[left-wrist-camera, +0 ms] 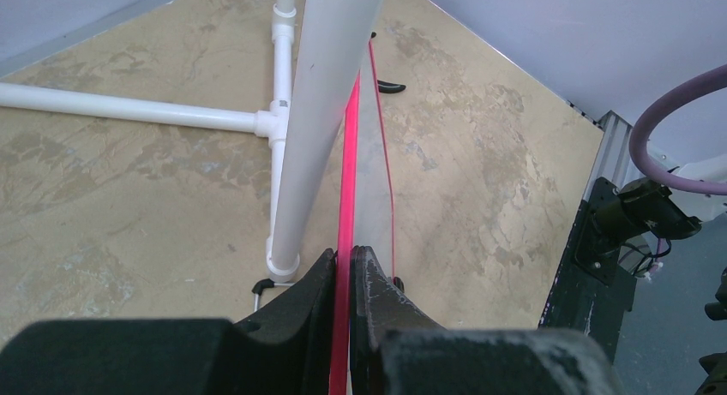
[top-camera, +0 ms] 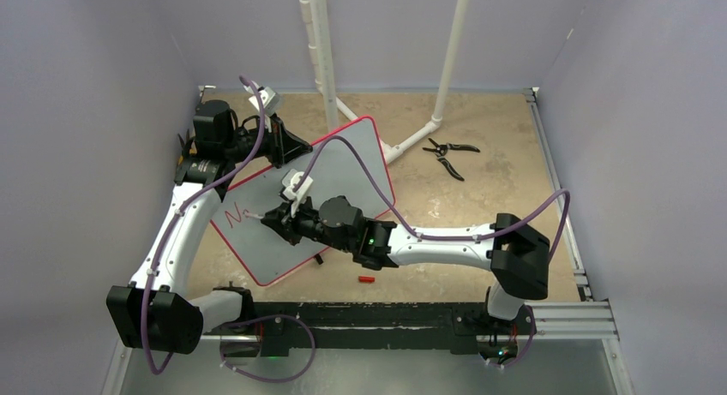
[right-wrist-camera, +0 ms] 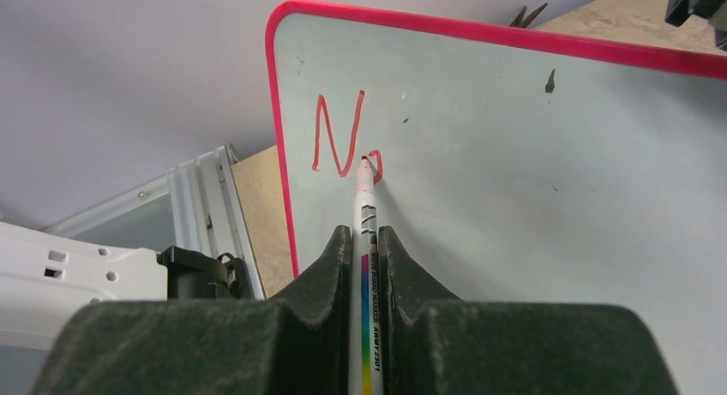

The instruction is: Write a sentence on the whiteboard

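On whiteboard (right-wrist-camera: 514, 198): sentence (right-wrist-camera: 333, 136) reads "N" plus partial stroke | right gripper (right-wrist-camera: 364, 232) pinches marker (right-wrist-camera: 366, 198) | left gripper (left-wrist-camera: 345, 254) clamps rim (left-wrist-camera: 349, 155)

Count on inspection: one whiteboard (top-camera: 343, 168), in the left gripper (left-wrist-camera: 345, 262). One marker (right-wrist-camera: 367, 206), in the right gripper (right-wrist-camera: 365, 241). One finished letter N (right-wrist-camera: 336, 138), just ahead of its fingertips. One red cap (top-camera: 366, 279). Three upright white pipes (top-camera: 319, 44).

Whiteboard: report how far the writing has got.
Done: the sentence has only a red N and a partial stroke. In hand: the right gripper is shut on the marker, tip on the whiteboard, part-way through a second letter; the left gripper clamps the board's red rim. Left: nearly everything; the surface beyond those strokes is bare of writing.
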`<state>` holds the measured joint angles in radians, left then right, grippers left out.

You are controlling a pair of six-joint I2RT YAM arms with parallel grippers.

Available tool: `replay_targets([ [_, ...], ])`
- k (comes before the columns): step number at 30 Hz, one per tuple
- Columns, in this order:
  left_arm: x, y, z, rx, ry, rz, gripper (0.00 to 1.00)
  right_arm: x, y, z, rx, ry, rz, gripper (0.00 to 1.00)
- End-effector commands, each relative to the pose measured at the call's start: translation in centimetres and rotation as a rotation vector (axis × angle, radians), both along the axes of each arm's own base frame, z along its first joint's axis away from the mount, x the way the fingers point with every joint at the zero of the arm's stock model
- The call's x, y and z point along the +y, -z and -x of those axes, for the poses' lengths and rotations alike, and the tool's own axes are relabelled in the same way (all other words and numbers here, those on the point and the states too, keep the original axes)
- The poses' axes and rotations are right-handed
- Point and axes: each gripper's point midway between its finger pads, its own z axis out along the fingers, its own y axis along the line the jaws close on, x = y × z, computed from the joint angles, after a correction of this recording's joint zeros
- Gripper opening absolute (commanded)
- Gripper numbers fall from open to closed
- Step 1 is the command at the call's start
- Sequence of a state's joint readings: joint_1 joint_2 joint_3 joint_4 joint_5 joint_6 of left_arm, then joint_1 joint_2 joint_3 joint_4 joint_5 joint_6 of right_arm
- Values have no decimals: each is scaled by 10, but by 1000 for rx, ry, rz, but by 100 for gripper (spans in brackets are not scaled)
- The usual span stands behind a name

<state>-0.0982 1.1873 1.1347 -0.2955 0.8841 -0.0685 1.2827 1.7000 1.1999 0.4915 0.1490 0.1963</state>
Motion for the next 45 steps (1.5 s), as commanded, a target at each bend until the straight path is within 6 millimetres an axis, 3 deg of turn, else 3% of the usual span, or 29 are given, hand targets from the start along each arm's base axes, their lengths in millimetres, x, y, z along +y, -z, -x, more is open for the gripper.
replay_targets([
  [1, 11, -4, -13, -32, -53, -4, 0, 2, -4, 3, -15, -27, -12, 0],
  [13, 11, -4, -14, -32, -54, -3, 0, -8, 13, 5, 10, -9, 26, 0],
  [28, 11, -5, -13, -35, -52, -2, 0, -23, -14, -15, 18, 134, -51, 0],
  [36, 11, -5, -13, -36, -51, -2, 0, -20, -17, -6, -2, 76, -50, 0],
  [45, 11, -3, -13, -33, -53, -4, 0, -27, -40, 7, -39, 10, -105, 0],
])
